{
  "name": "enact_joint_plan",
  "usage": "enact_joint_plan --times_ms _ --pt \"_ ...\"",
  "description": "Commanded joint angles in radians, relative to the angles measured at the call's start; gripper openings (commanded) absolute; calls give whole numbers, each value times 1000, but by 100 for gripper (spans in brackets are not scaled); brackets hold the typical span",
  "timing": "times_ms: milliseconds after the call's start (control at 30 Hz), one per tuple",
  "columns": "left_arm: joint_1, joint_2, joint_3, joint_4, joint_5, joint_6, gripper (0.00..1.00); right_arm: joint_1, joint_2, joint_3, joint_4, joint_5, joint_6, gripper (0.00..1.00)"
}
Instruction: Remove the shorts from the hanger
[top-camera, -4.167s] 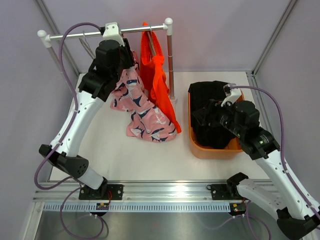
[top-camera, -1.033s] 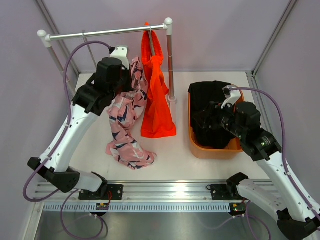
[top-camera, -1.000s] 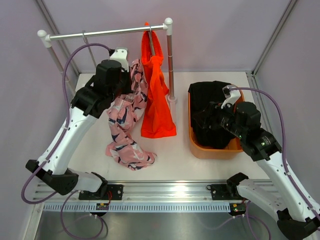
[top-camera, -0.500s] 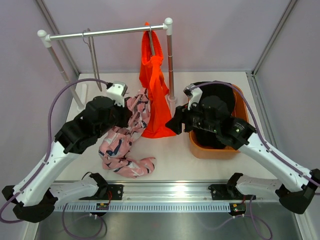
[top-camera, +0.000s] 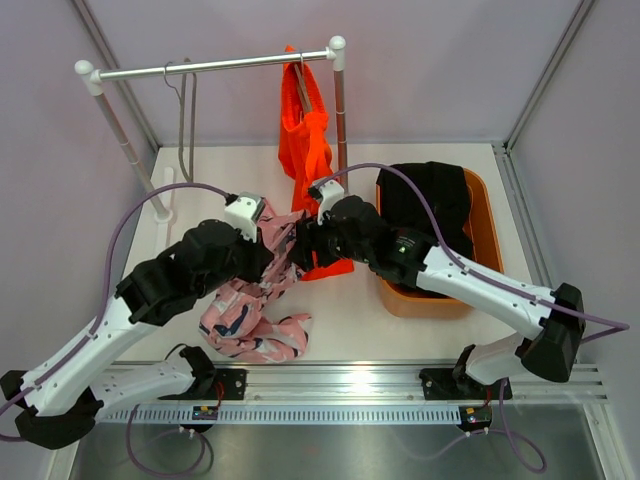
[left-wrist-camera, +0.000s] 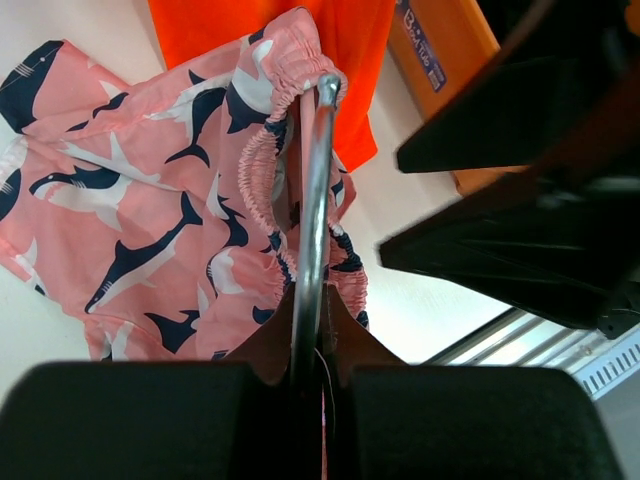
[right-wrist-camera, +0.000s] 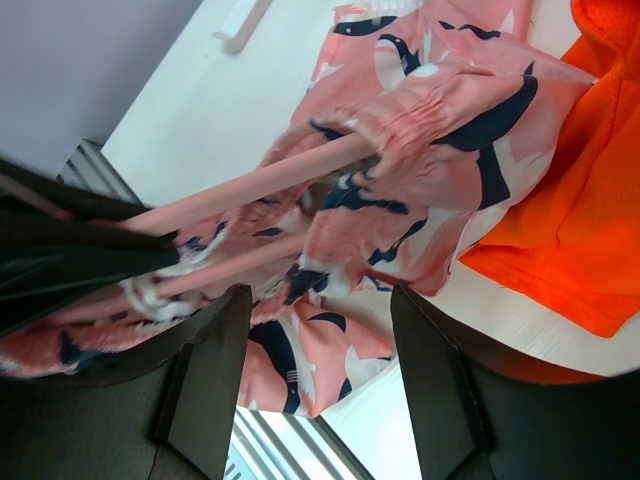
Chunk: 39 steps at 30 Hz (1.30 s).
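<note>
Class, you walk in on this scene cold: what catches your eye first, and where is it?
The pink shark-print shorts, bunched on a hanger in the shut left gripper at mid-table, with the open right gripper facing them. Behind, bright orange shorts hang from the rail; black shorts fill the orange bin at right.

Left end effector (left-wrist-camera: 302, 368) closed, right end effector (right-wrist-camera: 320, 296) parted

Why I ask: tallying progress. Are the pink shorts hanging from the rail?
No, the pink shorts droop onto the table, well off the rail.
</note>
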Motion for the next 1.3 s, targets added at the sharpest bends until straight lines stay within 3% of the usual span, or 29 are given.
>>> enact_joint_plan --times_ms 0,367,567,667,700,833,1067,1267 --pt "-9 -40 -3 58 20 -20 0 9 43 57 66 53 36 66" --pt "-17 -83 -43 52 54 -12 0 41 194 166 57 112 68 66" --pt "-17 -125 -40 8 34 3 0 48 215 169 61 158 111 58" --pt "-17 -142 -46 -8 40 6 0 48 232 190 46 184 128 40" --pt "-17 -152 -48 -15 40 9 0 48 234 192 41 199 131 29" --pt "-17 -157 -46 -51 10 22 0 49 222 183 40 231 163 9" --pt "-17 -177 -60 -55 71 40 0 46 157 140 -14 403 176 0" --pt "-17 -275 -98 -63 155 19 0 31 146 215 -129 581 148 0"
